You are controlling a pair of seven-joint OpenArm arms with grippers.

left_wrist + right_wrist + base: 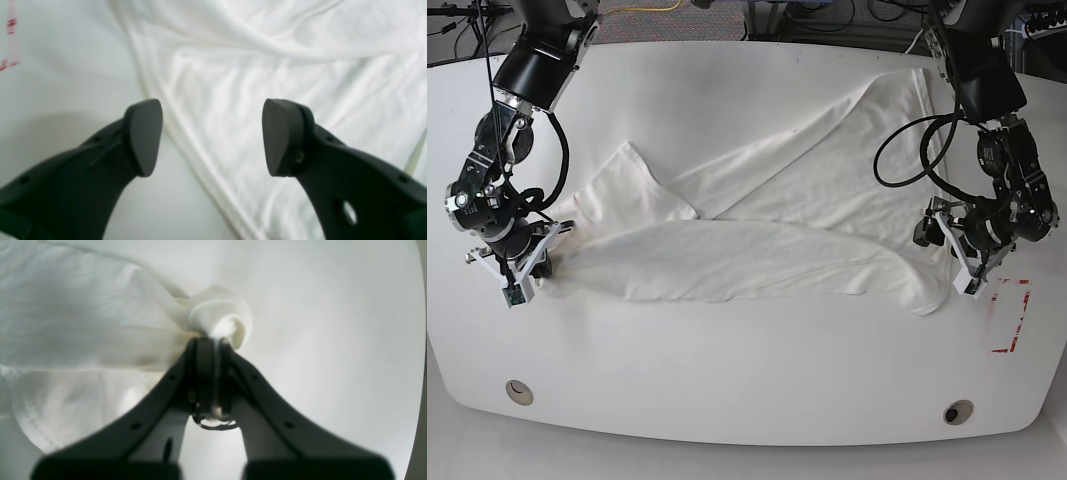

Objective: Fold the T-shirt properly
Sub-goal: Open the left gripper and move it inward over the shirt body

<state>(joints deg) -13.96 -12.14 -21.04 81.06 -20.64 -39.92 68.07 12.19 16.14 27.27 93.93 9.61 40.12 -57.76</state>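
Two black arms [522,70] with looping black cables, each end effector [212,137] bearing matte dark-grey pads.

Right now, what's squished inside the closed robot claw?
A bunched corner of the white T-shirt sits pinched inside the right gripper. The cloth deeper between its pads is hidden.

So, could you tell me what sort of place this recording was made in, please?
It looks like a robotics lab bench rather than a home: two black robot arms flank a white table, bundled cables run along its far edge, red tape marks sit near one corner, and a white T-shirt lies spread out.
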